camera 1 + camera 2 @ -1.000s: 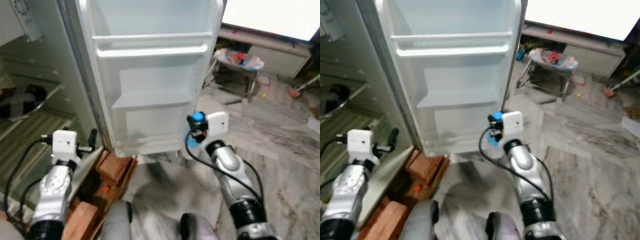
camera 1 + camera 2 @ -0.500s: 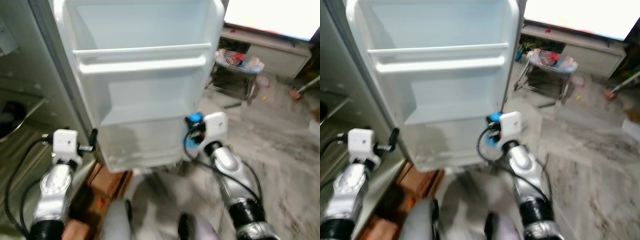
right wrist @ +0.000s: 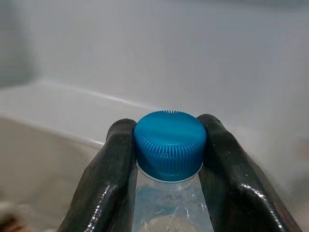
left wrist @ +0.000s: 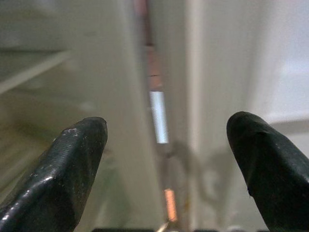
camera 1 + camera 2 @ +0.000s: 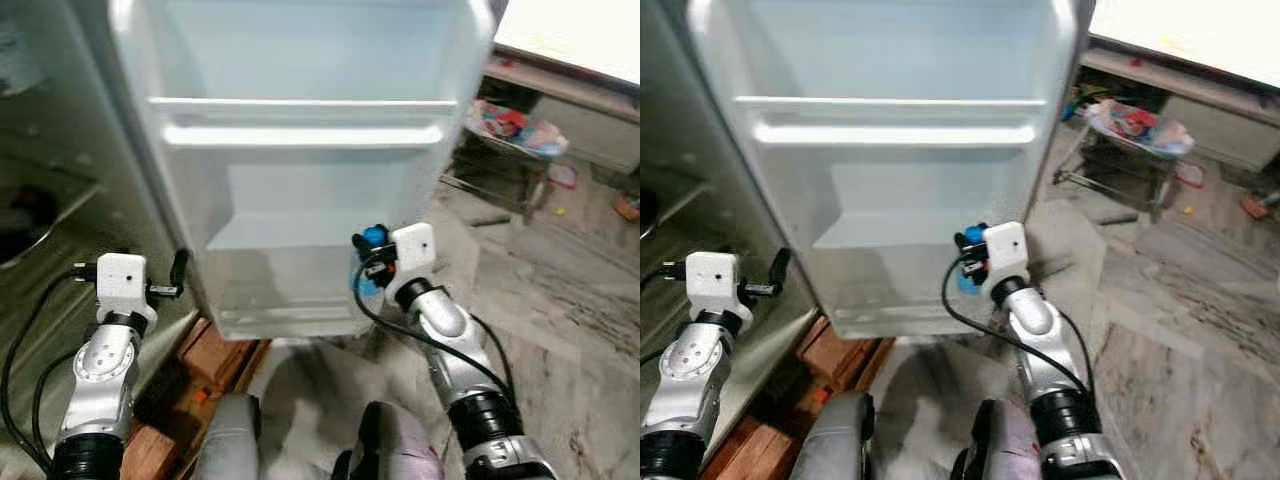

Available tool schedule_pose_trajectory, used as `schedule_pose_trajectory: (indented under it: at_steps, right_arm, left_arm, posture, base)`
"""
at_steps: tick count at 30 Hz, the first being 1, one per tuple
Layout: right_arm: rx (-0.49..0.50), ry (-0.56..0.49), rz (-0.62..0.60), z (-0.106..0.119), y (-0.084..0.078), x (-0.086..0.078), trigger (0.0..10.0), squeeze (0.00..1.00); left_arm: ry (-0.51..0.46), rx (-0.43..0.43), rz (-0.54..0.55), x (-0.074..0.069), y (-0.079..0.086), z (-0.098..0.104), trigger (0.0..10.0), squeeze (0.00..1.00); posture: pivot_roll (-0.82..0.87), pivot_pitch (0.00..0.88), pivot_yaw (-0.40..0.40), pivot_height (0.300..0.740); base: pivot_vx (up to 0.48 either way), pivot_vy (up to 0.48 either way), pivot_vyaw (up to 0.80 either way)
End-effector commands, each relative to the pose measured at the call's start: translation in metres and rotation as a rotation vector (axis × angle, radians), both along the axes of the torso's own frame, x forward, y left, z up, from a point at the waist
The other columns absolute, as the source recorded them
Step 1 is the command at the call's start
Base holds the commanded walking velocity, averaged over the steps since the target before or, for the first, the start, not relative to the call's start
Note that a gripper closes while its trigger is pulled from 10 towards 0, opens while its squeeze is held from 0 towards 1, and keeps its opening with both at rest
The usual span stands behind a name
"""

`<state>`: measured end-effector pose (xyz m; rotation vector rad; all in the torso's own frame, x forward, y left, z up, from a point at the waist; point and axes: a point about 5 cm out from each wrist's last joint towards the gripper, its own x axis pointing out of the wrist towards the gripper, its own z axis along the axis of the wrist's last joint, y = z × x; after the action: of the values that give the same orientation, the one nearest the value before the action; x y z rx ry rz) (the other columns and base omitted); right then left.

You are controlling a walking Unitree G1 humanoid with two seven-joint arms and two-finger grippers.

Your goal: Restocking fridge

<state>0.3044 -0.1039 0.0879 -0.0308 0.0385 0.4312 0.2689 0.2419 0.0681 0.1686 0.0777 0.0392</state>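
The white fridge door (image 5: 300,190) stands open in front of me, with an upper rail (image 5: 300,135) and a lower door shelf (image 5: 285,295). My right gripper (image 5: 370,258) is shut on the neck of a clear bottle with a blue cap (image 3: 170,144), its fingers (image 3: 111,174) on both sides just under the cap. The bottle (image 5: 372,240) is held by the right end of the lower door shelf. My left gripper (image 5: 178,272) is open (image 4: 169,128) and points at the gap between the fridge body and the door's hinge side.
The fridge's inside shelves (image 5: 40,200) lie to the left. Reddish wooden blocks (image 5: 215,345) sit on the floor under the door. A small stand with colourful items (image 5: 510,125) is at the right, on the marble floor (image 5: 570,300).
The camera has come closer and swung, so the door looks larger. My right gripper with the bottle now sits nearer the door's lower shelf. The left gripper has also moved, at about the same height.
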Motion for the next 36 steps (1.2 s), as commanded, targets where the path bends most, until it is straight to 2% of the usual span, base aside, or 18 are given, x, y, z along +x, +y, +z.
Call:
schedule_pose_trajectory:
  at_steps: [1,10,13,21,23,30,36]
  right_arm:
    - [-0.006,-0.028,-0.001,0.006,-0.002,0.004,10.0,0.00]
    - [-0.026,-0.012,0.036,0.004,0.001,0.008,10.0,0.00]
    - [-0.035,-0.008,0.034,0.003,0.003,0.014,10.0,0.00]
    - [-0.035,-0.020,0.047,0.004,0.006,0.018,10.0,0.00]
    - [-0.064,-0.036,0.040,0.004,0.007,0.021,10.0,0.00]
    - [-0.102,-0.079,0.075,0.010,0.014,0.028,10.0,0.00]
    - [-0.148,-0.153,0.047,0.027,0.018,0.047,10.0,0.00]
  left_arm:
    - [-0.001,0.003,0.000,-0.001,-0.001,0.001,10.0,0.00]
    - [-0.001,0.008,-0.005,-0.003,-0.001,0.003,10.0,0.00]
    - [0.003,0.017,-0.002,-0.008,0.003,0.003,10.0,0.00]
    - [0.007,0.023,0.008,-0.013,0.006,0.004,10.0,0.00]
    - [0.006,0.025,0.006,-0.013,0.006,0.005,10.0,0.00]
    - [0.004,0.029,0.007,-0.015,0.007,0.007,10.0,0.00]
    - [0.012,0.031,0.000,-0.019,0.006,0.008,10.0,0.00]
  posture:
    - [0.14,0.029,-0.058,0.636]
    - [0.17,0.053,-0.073,0.636]
    - [0.18,0.062,-0.078,0.636]
    - [0.21,0.066,-0.085,0.586]
    - [0.21,0.068,-0.082,0.572]
    - [0.21,0.088,-0.075,0.572]
    - [0.22,0.119,-0.066,0.572]
  base:
    - [0.000,0.000,0.49]
    - [0.000,0.000,0.00]
    - [0.000,0.000,0.00]
    - [0.000,0.000,0.00]
    - [0.000,0.000,0.00]
    - [0.000,0.000,0.00]
    - [0.000,0.000,0.00]
